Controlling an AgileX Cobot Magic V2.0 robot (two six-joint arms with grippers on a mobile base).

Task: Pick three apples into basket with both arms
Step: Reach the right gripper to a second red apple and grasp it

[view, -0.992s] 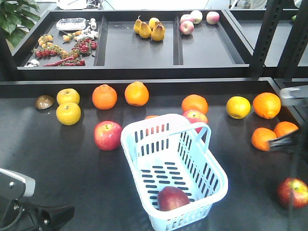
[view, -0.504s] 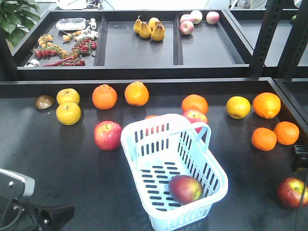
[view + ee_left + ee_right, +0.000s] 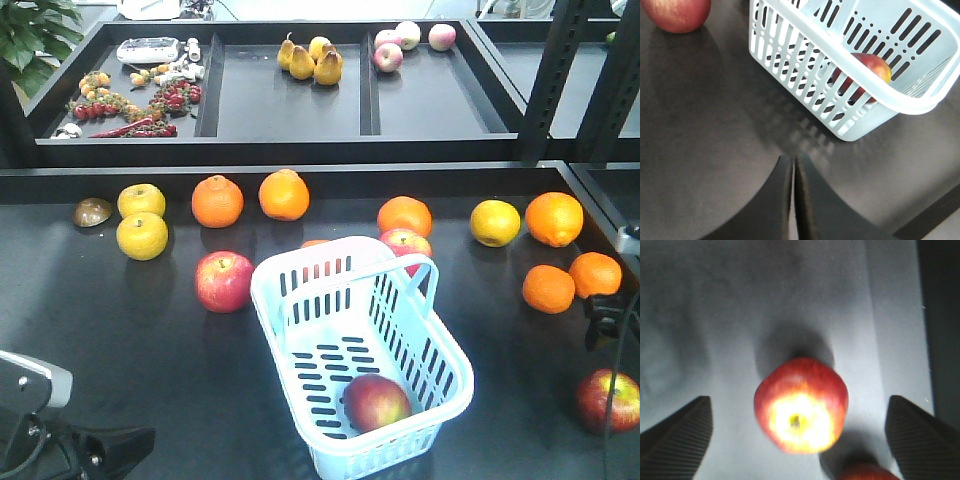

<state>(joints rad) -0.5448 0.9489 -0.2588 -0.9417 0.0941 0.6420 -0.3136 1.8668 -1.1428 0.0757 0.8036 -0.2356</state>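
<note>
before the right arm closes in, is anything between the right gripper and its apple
Nothing visible. In the right wrist view the apple lies on bare table, centred between the fingers of the open right gripper. A second red fruit peeks in at the bottom edge, beside the apple, not in the gap.

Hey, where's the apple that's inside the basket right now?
In the front view, the apple lies on the floor of the basket, toward its near right corner.

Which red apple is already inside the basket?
The apple at the near end of the basket; the apples left of it, behind it and far right lie on the table.
</note>
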